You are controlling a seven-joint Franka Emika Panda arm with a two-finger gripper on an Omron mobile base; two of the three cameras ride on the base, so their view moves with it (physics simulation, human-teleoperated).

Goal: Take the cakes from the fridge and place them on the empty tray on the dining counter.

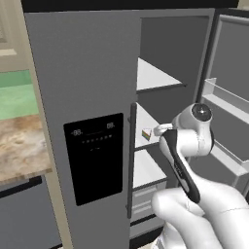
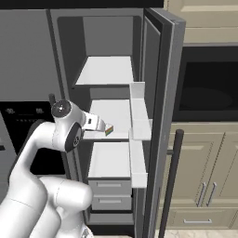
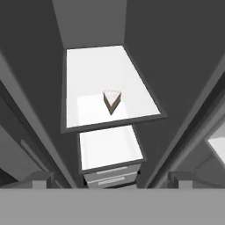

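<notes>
Cake (image 3: 111, 100) alone on middle fridge shelf (image 3: 92, 66), 12 o'clock of gripper (image 3: 110, 180); jaws spread wide, lined up for reach-in.

The only writing of any kind is on the black dispenser panel (image 1: 95, 158) on the closed door of the fridge (image 1: 80, 73) and, faintly, on the black part of the robot arm. Near the panel's top sit two small pale groups of digit-like marks, one at the left and one at the right, and under them a faint row of tiny dots or icons. All of it is too small and blurred to read. No label, brand or sign can be read anywhere else.
</notes>
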